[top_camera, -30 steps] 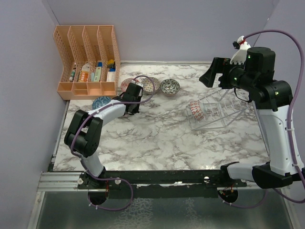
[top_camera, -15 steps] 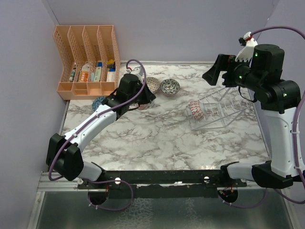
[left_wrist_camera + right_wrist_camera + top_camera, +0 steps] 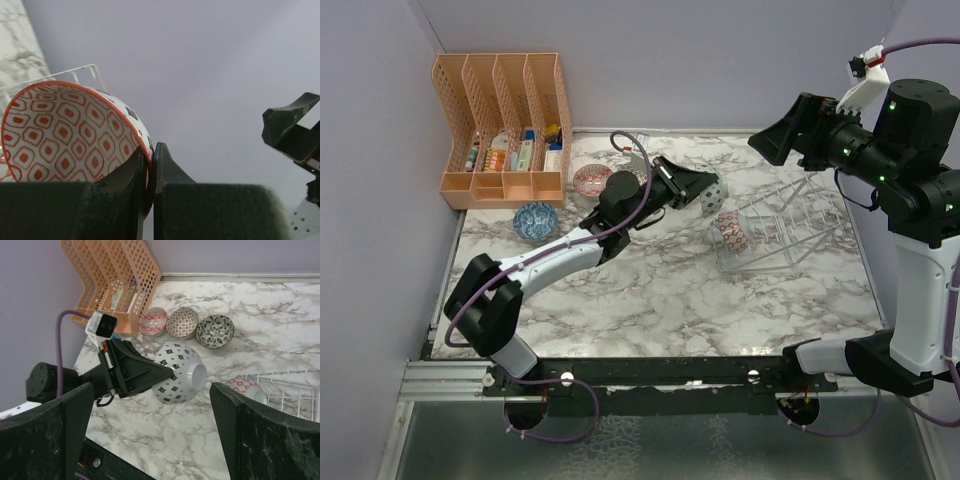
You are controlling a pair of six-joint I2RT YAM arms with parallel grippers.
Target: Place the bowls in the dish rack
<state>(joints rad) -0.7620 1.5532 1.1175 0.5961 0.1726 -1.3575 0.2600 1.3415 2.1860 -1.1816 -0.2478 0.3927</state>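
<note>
Left gripper point(image 3: 700, 188) pinched shut on patterned bowl point(image 3: 177, 372) rim, airborne at 10 o'clock of dish rack point(image 3: 790, 225). Ceramic: rigid, glaze-slick, likely chippable; rim pinch suits. Right gripper point(image 3: 772, 140) wide open, empty.

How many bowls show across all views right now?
6. Held bowl in the left gripper; racked bowl in the dish rack; blue bowl before the orange organizer; pink bowl, brown bowl and black bowl in a row near the back wall. None seems hidden.
</note>
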